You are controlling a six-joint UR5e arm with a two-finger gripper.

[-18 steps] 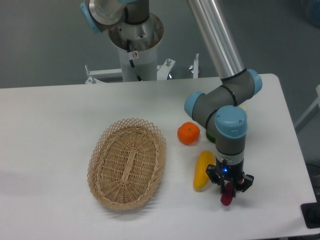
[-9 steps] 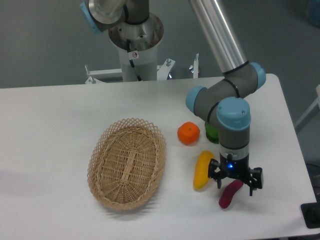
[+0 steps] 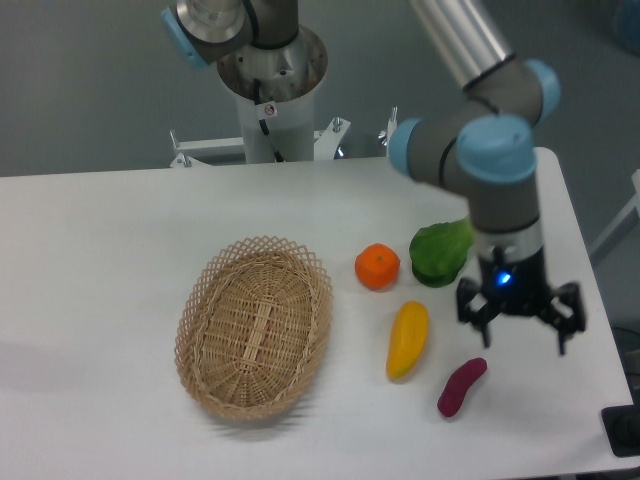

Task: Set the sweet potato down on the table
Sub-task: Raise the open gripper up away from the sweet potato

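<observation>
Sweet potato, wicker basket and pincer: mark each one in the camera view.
sweet potato point(image 3: 461, 387), fixed camera view, middle of the tuber.
wicker basket point(image 3: 196, 297), fixed camera view, left rim.
pincer point(image 3: 518, 324), fixed camera view, midway between its open fingertips.

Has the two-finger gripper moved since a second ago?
Yes. The gripper has let go and lifted up and right, away from the reddish-purple sweet potato, now open above the white table.

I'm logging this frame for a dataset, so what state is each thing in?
Two-finger tool: open, holding nothing, raised clear of the tuber.
Small reddish-purple sweet potato: lying on the white table, free.
Oval woven wicker basket: upright, empty.
Long yellow vegetable: lying on the table.
Round orange fruit: resting on the table.
Green leafy vegetable: on the table, partly behind the arm.
</observation>
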